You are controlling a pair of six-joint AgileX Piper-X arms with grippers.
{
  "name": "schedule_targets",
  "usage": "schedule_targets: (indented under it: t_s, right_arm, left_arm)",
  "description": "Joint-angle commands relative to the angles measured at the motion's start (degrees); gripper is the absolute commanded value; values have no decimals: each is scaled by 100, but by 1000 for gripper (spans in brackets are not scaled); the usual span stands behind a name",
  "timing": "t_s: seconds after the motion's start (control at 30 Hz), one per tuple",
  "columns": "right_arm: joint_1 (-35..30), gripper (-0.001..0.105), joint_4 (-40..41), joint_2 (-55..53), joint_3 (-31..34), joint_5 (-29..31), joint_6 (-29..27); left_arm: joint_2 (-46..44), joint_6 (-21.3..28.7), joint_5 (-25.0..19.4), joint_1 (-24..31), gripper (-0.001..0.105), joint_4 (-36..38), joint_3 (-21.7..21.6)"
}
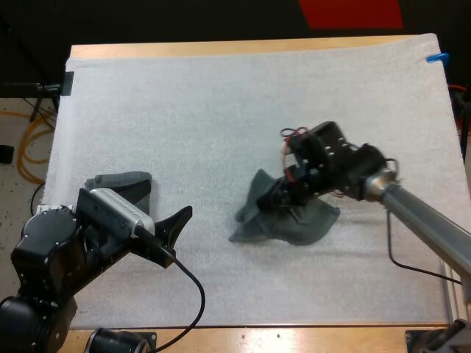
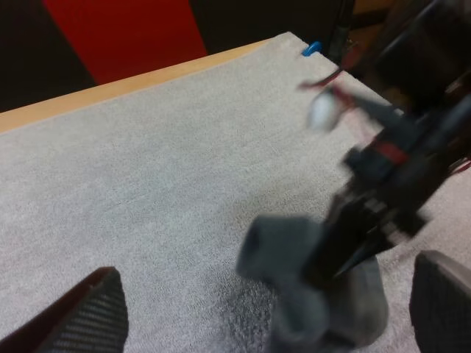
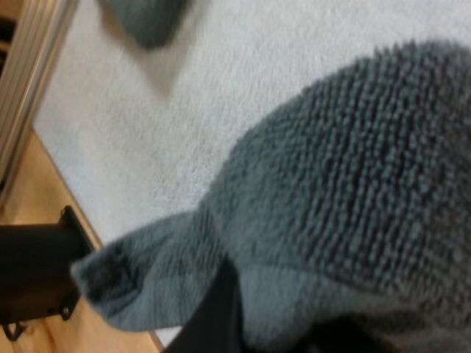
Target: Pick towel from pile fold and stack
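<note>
One towel lies on the white mat (image 1: 221, 110) and another is held up above it, both of dark grey-green terry cloth. The crumpled towel (image 1: 298, 228) hangs directly under and around the right pincer (image 1: 283, 197). It is a soft, uneven bundle, with one flap standing up in a peak at the pincer's tips and a wider skirt hanging above the mat below it. In the right wrist view its pile shows as short, dense loops. It bulges in a rounded hump over the pincer's black finger (image 3: 213, 316), and a thin, floppy corner hangs off to one side. The right pincer is clamped on this towel, with cloth pressed around the finger. The other finger is buried in the fabric.

The second towel (image 1: 121, 182) lies low and flat with smoother edges, close behind the left pincer (image 1: 180, 237) and beside that arm's wrist, which covers part of it. It is well apart from the right pincer. I cannot tell whether it is folded.

The left pincer stands open. Its two black fingers (image 2: 92, 316), with finely ribbed pads, are spread wide and touch nothing. They point toward the crumpled towel, which hangs across a clear gap ahead of them.

The mat has a fine, pebbled, foam-like grain and covers most of the pale wooden surface (image 1: 221, 48). A bare strip of that wood shows on the far side, beyond both pincers.
</note>
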Motion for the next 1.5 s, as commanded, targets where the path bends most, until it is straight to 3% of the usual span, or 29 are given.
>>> schedule_targets:
  t_s: [0.0, 0.17, 0.23, 0.33, 0.47, 0.53, 0.7, 1.0, 1.27, 1.47]
  right_arm:
    - [24, 0, -409, 121, -35, -112, 201]
    - [77, 0, -1833, 654, -54, 98, 1536]
    - [77, 4, -2238, 751, -54, 315, 1775]
    - [77, 22, -2617, 773, -63, 725, 1845]
    - [77, 73, -2768, 773, -218, 738, 1749]
    - [77, 82, -2760, 767, -332, 653, 1664]
    - [77, 82, -2180, 591, -661, 983, 1449]
    - [77, 80, 217, -608, -879, 2886, -241]
    - [77, 80, 1781, -1772, -879, 3613, -362]
    - [55, 80, 2252, -2253, -579, 4081, -324]
  left_arm:
    - [-3, -33, 33, -13, 76, -33, -35]
    - [-3, -33, 33, -13, 76, -33, -35]
    - [-3, -33, 33, -13, 76, -33, -35]
    - [-3, -33, 33, -13, 76, -33, -35]
    - [-3, -33, 33, -13, 76, -33, -35]
    - [-3, -33, 33, -13, 76, -33, -35]
    - [-3, -46, 33, -13, 76, -33, -35]
    - [-3, -47, 33, -13, 76, -33, -35]
    - [-3, -47, 33, -13, 76, -33, -35]
    - [-3, -47, 33, -13, 76, 302, -35]
